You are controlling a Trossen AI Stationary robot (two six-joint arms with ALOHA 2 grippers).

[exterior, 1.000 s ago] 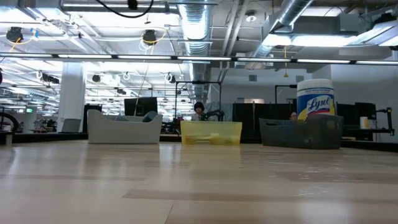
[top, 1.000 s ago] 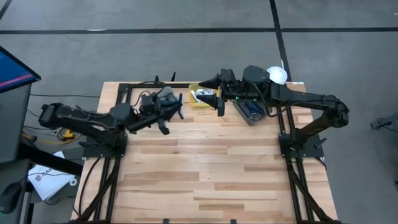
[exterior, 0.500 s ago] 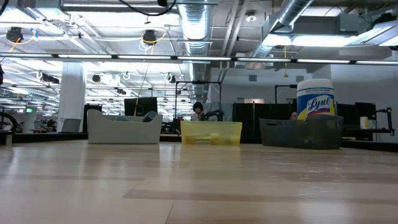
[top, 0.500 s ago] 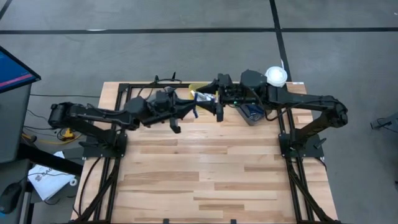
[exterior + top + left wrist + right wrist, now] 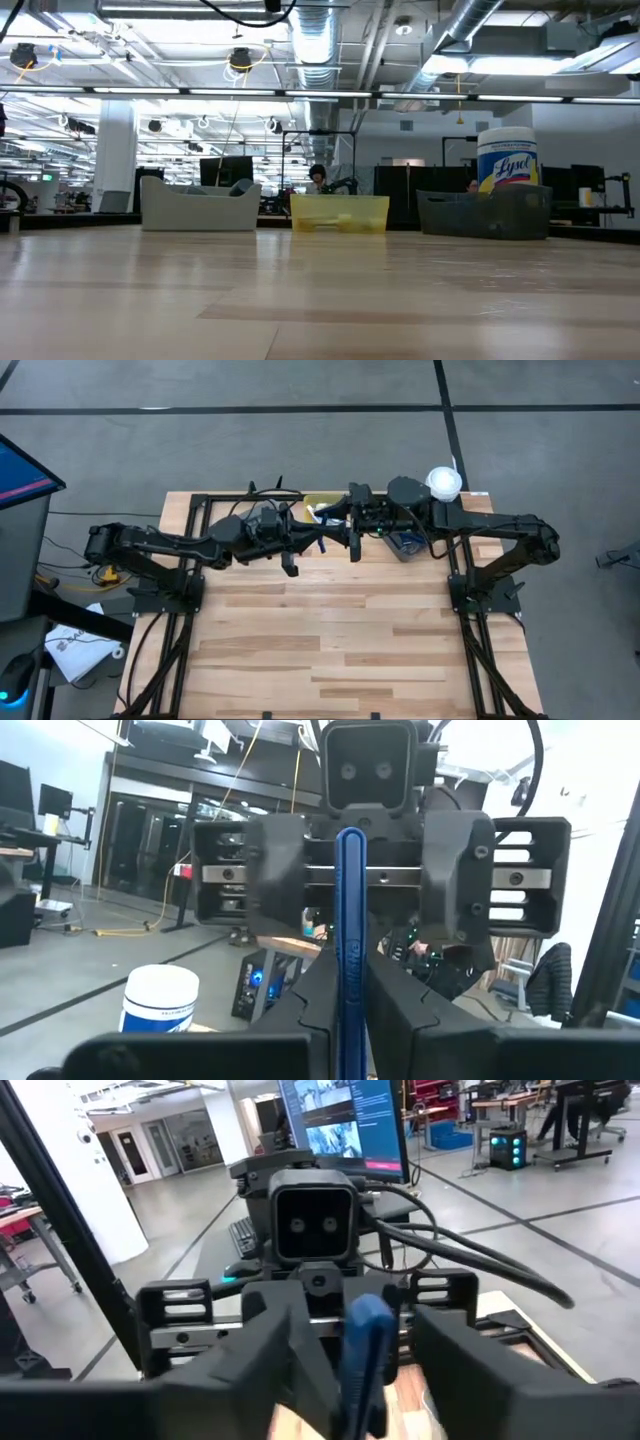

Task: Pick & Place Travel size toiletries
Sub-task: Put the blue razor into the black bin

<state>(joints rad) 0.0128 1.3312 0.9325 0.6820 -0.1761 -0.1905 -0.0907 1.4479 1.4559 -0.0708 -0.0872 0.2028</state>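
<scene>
Blue razor (image 5: pixel 351 950) pinched in left hand (image 5: pixel 318 543), right hand (image 5: pixel 340 530) facing it

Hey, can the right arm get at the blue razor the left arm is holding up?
Probably yes. The right pincer faces the blue razor head-on with its fingers apart, the razor already sits between them, and the left pincer grips only one end.

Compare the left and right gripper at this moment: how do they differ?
Grip: the left gripper is shut on the blue razor, while the right gripper is open, holding nothing.
Pose: the left gripper carries the razor upright; the right gripper's fingers stand apart on either side of it.
Shared: in the high view they face each other above the table's back edge, by the yellow bin.
</scene>
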